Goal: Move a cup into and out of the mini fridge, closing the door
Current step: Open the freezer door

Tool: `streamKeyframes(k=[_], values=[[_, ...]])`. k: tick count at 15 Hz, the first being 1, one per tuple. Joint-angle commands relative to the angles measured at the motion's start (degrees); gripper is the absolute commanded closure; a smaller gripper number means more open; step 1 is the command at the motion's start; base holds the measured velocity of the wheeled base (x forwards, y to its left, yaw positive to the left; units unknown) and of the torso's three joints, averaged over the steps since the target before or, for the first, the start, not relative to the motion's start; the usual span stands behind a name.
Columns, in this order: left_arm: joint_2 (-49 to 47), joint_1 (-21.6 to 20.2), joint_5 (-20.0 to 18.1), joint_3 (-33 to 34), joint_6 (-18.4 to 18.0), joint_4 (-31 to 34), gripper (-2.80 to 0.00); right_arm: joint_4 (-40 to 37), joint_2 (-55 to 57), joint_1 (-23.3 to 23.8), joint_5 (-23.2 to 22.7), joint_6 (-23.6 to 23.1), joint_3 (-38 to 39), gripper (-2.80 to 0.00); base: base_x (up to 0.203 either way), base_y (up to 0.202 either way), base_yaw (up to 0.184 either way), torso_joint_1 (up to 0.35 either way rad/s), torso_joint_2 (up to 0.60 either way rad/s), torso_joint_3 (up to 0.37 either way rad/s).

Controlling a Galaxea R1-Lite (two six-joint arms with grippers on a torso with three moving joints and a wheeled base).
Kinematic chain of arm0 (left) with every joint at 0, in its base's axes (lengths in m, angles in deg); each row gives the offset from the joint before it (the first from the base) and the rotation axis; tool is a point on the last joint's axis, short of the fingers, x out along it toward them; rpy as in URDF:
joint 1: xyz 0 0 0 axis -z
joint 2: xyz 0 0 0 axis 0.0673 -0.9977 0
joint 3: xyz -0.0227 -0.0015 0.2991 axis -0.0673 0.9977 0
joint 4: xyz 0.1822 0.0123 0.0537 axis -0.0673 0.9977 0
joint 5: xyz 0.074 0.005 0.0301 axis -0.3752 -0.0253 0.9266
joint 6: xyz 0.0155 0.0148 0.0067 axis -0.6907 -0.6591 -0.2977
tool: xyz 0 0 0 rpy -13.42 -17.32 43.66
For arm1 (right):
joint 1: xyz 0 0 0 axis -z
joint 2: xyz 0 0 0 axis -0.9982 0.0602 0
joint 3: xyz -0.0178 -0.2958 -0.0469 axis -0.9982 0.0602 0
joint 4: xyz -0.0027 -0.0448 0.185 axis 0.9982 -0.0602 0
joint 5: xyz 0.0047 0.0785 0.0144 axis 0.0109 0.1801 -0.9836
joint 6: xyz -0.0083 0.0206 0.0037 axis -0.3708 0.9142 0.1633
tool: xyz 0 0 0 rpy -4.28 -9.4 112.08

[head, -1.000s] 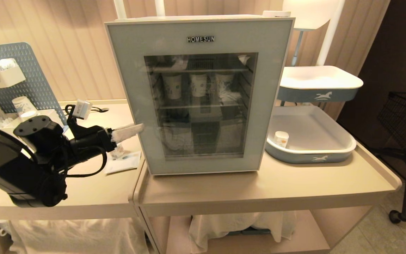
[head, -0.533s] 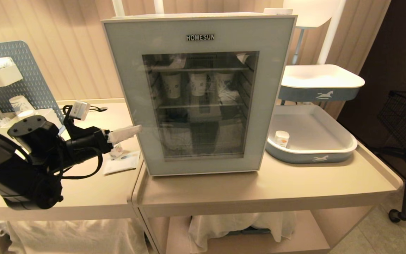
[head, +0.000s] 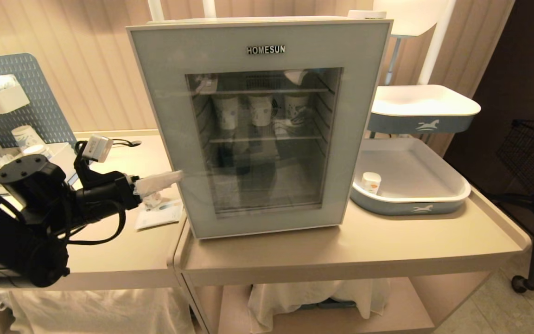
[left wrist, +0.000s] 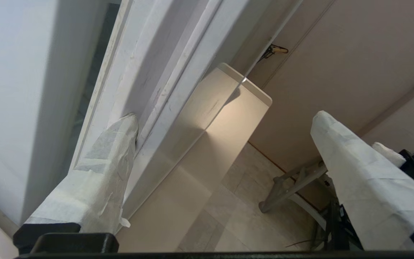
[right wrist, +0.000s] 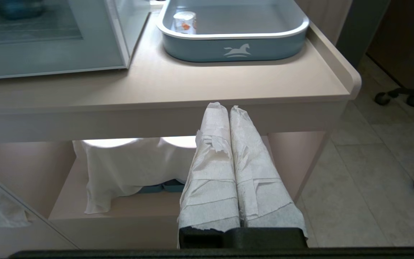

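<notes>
Small white cup (head: 370, 182) with orange print, sitting in the blue tray (head: 410, 206), far off to the right of the working claw, past the whole fridge. Looks light and thin, so probably easy to squash: best pinched softly around the middle of its side, not by the lid. Sealed top, so likely no spill if tipped a bit.

Mini fridge (head: 257, 125) right in front of the left claw (head: 165, 178). Door (left wrist: 95, 90) cracked open a little at the left edge. Flat, hard and smooth, likely slippery; only the thin edge good for hooking.

Left claw spread wide, holding nothing, one wrapped finger (left wrist: 102, 169) tucked in the gap at the door's edge, the other out in the air.

Right claw (right wrist: 230, 108) down low by the table front, pressed shut, empty, resting.
</notes>
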Motion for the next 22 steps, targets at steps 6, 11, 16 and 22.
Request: streamKeyframes(k=[6,11,16,22], values=[[7.31,-0.05,-0.95,5.56,0.01,-0.93,-2.80,0.00,0.06,-0.02,0.00,-0.02,0.02,0.00,0.000,0.000,0.000,0.000,0.00,0.000],[14.36,-1.13,-1.63,14.41,-0.79,-0.93,-2.80,0.00,0.05,-0.02,0.00,-0.02,0.02,0.00,0.000,0.000,0.000,0.000,0.00,0.000],[10.30,-9.07,-1.84,15.10,-2.59,-0.93,-2.80,0.00,0.06,-0.02,0.00,-0.02,0.02,0.00,0.000,0.000,0.000,0.000,0.00,0.000],[-3.10,-11.79,-1.70,3.83,-3.46,-0.93,-2.80,0.00,0.06,-0.02,0.00,-0.02,0.10,0.00,0.000,0.000,0.000,0.000,0.00,0.000]])
